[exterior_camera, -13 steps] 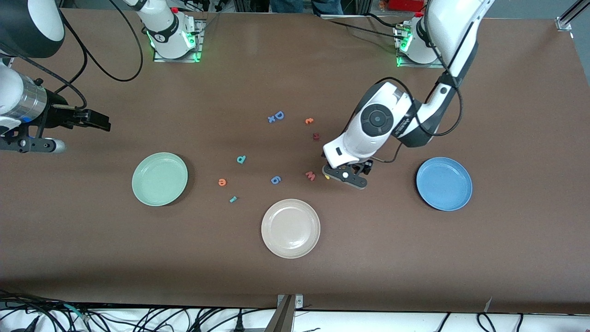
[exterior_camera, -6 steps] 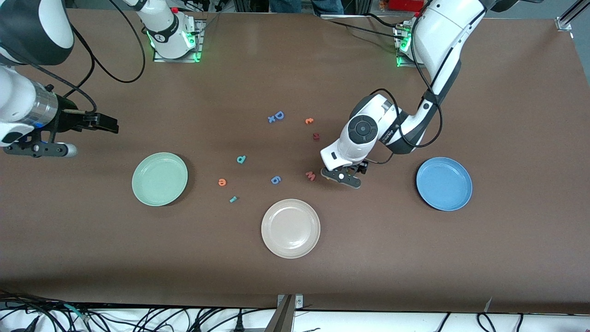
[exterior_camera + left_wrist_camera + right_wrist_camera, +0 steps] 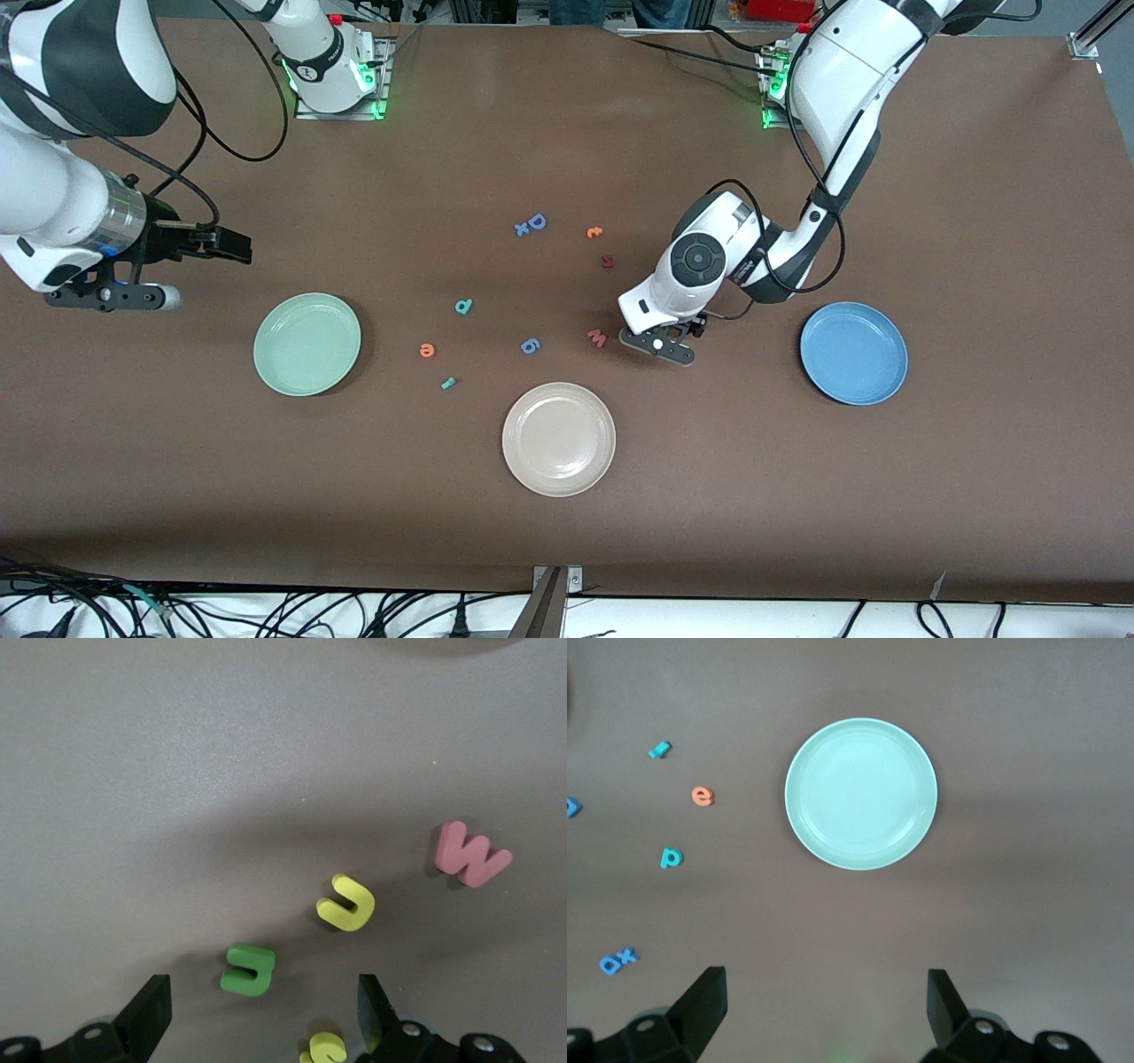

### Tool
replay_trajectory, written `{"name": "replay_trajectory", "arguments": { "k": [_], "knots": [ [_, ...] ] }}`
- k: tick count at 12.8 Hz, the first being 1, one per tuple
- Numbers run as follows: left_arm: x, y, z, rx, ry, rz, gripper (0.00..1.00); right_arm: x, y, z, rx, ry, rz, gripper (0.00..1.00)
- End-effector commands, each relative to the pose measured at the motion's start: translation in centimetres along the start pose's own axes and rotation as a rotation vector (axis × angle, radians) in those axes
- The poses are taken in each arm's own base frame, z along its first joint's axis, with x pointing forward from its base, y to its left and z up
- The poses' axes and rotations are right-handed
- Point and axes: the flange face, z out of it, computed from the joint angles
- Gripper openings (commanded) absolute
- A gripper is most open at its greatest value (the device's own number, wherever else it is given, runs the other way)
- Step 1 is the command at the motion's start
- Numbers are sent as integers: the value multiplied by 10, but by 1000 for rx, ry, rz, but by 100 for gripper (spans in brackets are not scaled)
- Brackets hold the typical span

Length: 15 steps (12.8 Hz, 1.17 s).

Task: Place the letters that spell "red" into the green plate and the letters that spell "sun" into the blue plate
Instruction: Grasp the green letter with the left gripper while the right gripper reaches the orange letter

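My left gripper [image 3: 261, 1020] [image 3: 657, 341] hangs open, low over the table beside the pink "w" [image 3: 597, 338]. Between its fingers lie the olive-green "u/n" [image 3: 248, 969] and the yellow "s" [image 3: 323, 1050]; the yellow "u/n" [image 3: 345, 903] lies just past them. The hand hides all three in the front view. The blue plate [image 3: 853, 353] sits toward the left arm's end. My right gripper [image 3: 235, 248] [image 3: 824, 1005] is open and empty, up over the table by the green plate [image 3: 306, 344] [image 3: 861, 794]. The orange "e" [image 3: 427, 351], teal "d/p" [image 3: 463, 307] and teal "i" [image 3: 448, 383] lie mid-table.
A beige plate [image 3: 558, 439] sits nearest the front camera. A blue "6" [image 3: 530, 346], a dark red "R" [image 3: 608, 261], a small orange letter [image 3: 594, 232] and a big blue "D" [image 3: 536, 221] are scattered mid-table.
The left hand has sunk a little closer to the table over the yellow and green letters. The right gripper has moved toward the green plate.
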Motion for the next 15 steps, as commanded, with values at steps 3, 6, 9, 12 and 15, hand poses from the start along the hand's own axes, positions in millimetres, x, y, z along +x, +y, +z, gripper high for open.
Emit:
{"name": "replay_trajectory", "arguments": {
  "k": [3, 6, 9, 12, 15],
  "knots": [
    [-1, 1, 13, 14, 4, -5, 75, 19, -30, 17, 21, 39, 54, 100],
    [-1, 0, 16, 20, 2, -10, 71, 30, -55, 37, 23, 50, 71, 100],
    [-3, 3, 21, 69, 9, -33, 53, 43, -83, 63, 25, 69, 102, 100],
    [-2, 2, 17, 72, 12, -31, 24, 53, -110, 89, 29, 83, 113, 100],
    [2, -4, 2, 80, 17, -38, 16, 64, -126, 122, 33, 80, 121, 100]
  ]
}}
